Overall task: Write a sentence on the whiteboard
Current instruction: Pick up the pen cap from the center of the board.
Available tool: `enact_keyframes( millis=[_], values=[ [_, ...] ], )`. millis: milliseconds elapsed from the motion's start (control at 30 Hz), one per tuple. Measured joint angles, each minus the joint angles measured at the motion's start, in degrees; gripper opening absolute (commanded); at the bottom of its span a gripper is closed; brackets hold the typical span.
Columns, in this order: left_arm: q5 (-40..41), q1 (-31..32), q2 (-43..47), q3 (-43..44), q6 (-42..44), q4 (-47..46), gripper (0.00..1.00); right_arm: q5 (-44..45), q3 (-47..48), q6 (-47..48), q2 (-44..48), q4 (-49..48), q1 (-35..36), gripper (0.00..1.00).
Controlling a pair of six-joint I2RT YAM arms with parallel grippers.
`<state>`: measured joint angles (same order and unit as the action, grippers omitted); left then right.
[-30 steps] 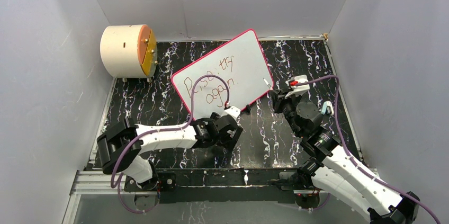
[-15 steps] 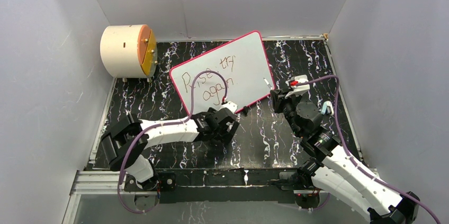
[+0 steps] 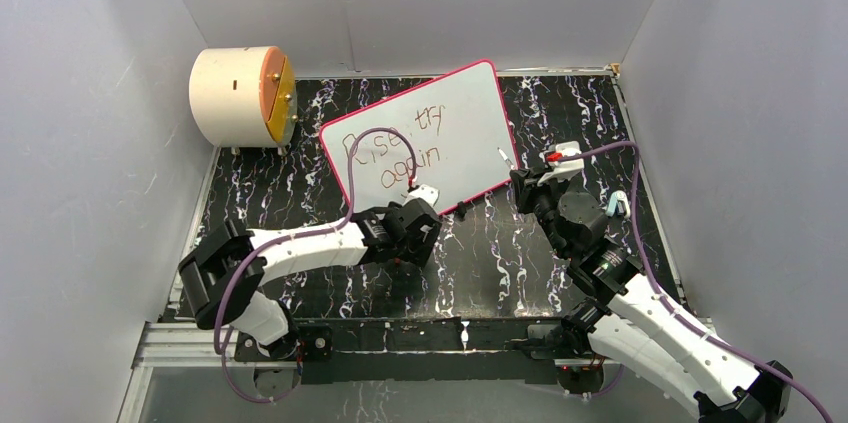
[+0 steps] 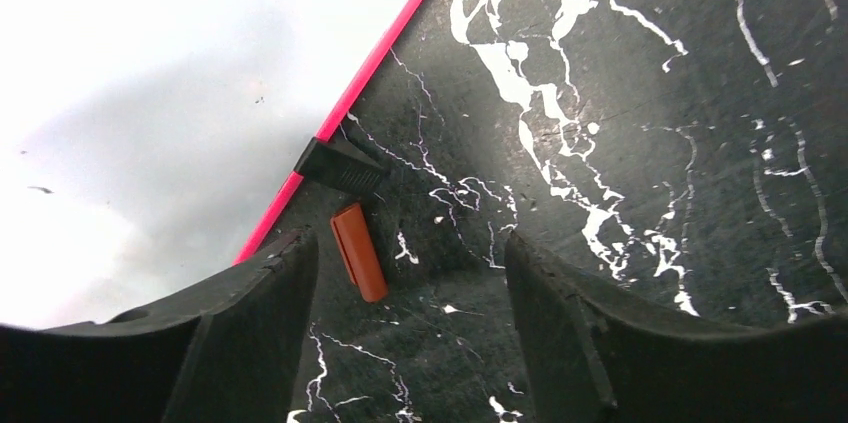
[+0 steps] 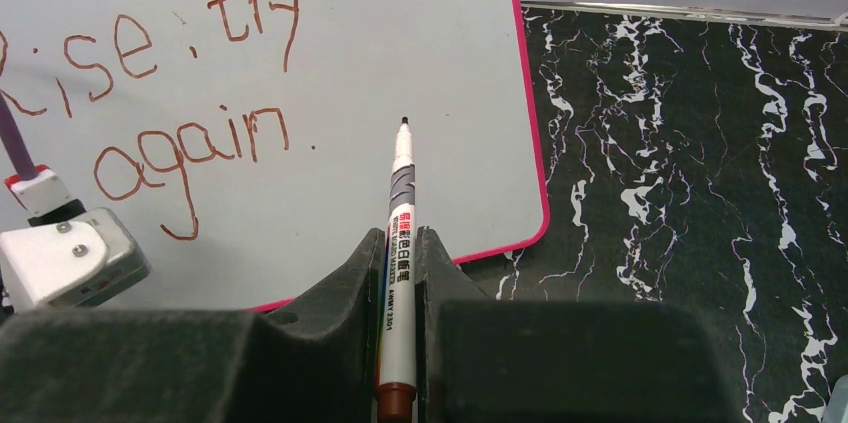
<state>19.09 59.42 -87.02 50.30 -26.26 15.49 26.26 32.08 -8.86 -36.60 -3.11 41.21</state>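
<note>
The whiteboard (image 3: 455,108) lies tilted at the back middle, pink rim all round. The sentence (image 3: 405,148) "Rise, try again" stands on it in two reddish-brown lines, also readable in the right wrist view (image 5: 190,93). My right gripper (image 5: 401,236) is shut on a white marker (image 5: 400,213), whose tip hovers over the board's blank right part; from above the gripper (image 3: 525,183) sits by the board's right edge. My left gripper (image 4: 408,243) is open, low over the table at the board's near rim (image 4: 350,103). An orange-brown marker cap (image 4: 358,251) lies between the jaws, untouched.
A cream cylinder with an orange face (image 3: 240,95) stands at the back left. A black clip foot (image 4: 340,165) juts from the board's near rim just beyond the cap. Grey walls close in the dark marbled table (image 3: 560,103) on three sides.
My left arm has swung left and in toward the board's near edge, its jaws a little narrower. The board's left corner has shifted slightly toward the back. The right arm has stayed put.
</note>
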Motion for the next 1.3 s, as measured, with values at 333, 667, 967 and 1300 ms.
enact_keyframes(
  millis=[333, 667, 967, 1300],
  values=[
    [0.6, -0.1, -0.1, -0.1, -7.3, 1.8, 0.41, 0.0, 0.0, 0.0, 0.0, 0.0, 0.0, 0.0],
    [1.3, -1.9, -1.1, -0.2, -8.7, 3.4, 0.34, 0.0, 0.0, 0.0, 0.0, 0.0, 0.0, 0.0],
    [0.2, -2.7, -4.6, -0.2, -9.1, 2.7, 0.31, 0.0, -0.1, 0.0, 0.0, 0.0, 0.0, 0.0],
    [-1.1, -3.0, -4.0, -1.0, -10.3, 1.7, 0.25, 0.0, -0.1, 0.0, 0.3, 0.0, 0.0, 0.0]
  ],
)
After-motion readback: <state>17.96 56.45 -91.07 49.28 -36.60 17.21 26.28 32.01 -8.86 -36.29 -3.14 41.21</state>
